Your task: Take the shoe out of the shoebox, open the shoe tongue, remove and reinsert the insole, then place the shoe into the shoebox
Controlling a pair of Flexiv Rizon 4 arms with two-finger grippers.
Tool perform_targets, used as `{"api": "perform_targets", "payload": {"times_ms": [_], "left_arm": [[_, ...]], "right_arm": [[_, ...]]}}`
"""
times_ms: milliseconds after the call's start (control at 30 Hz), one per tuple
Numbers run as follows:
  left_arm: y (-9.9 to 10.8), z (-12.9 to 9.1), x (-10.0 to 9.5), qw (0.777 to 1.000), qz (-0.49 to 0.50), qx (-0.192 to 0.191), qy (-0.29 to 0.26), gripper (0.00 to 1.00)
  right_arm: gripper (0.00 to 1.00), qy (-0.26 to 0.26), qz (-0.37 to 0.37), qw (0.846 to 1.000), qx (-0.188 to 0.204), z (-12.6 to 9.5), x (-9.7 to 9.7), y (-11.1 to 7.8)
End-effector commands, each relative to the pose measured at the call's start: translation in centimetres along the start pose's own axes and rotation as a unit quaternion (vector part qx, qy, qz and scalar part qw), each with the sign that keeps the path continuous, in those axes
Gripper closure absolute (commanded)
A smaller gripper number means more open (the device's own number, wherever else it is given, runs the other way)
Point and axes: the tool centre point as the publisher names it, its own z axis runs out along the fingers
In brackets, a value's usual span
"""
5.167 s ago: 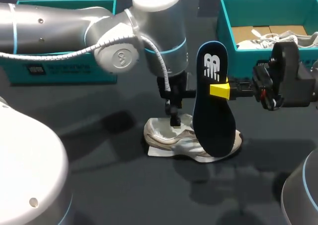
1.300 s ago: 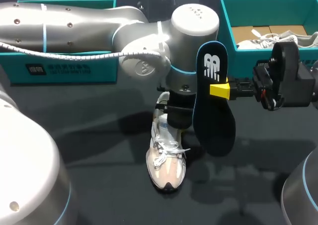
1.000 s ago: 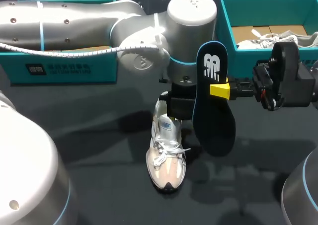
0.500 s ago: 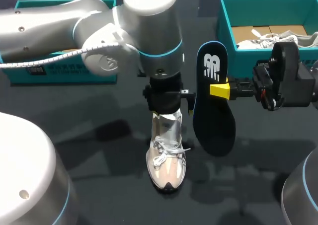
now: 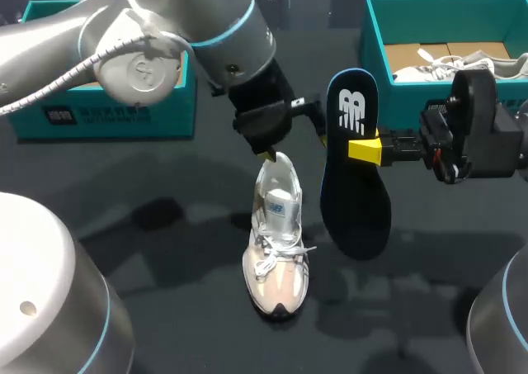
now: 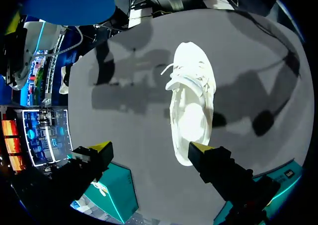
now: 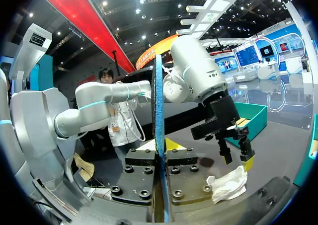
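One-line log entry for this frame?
left gripper: open, above shoe heel | shoe: upright on table | right gripper: shut on insole, out of shoe

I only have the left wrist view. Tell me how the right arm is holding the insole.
Observer: The right gripper is shut on the insole. It holds it on end, heel end up, beside the shoe and apart from it.
Operator: Give me the insole's lower end against the table.
Observer: In the head view the toe end hangs low beside the shoe's laces. Whether it touches the table I cannot tell.
Operator: Report the shoebox.
Observer: The shoebox, behind the right gripper, holds a second shoe, also white.
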Motion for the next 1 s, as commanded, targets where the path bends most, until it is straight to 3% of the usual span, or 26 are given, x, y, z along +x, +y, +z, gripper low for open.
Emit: {"api": "perform_targets", "payload": {"times_ms": [33, 567, 900, 1000], "left_arm": [[-0.5, -0.6, 2.1, 0.987, 0.006, 0.009, -0.158, 0.00], [-0.5, -0.6, 2.1, 0.987, 0.006, 0.009, -0.158, 0.00], [-1.6, -4.9, -0.9, 0.947, 0.008, -0.025, -0.321, 0.00], [-1.9, -5.7, -1.1, 0.936, 0.005, -0.030, -0.351, 0.00]], "right_arm": [[1.00, -0.002, 0.000, 1.000, 0.000, 0.1, 0.1, -0.1], [1.00, -0.002, 0.000, 1.000, 0.000, 0.1, 0.1, -0.1], [1.00, -0.002, 0.000, 1.000, 0.000, 0.1, 0.1, -0.1], [1.00, 0.021, 0.030, 0.999, -0.010, -0.3, -1.6, 0.8]]}}
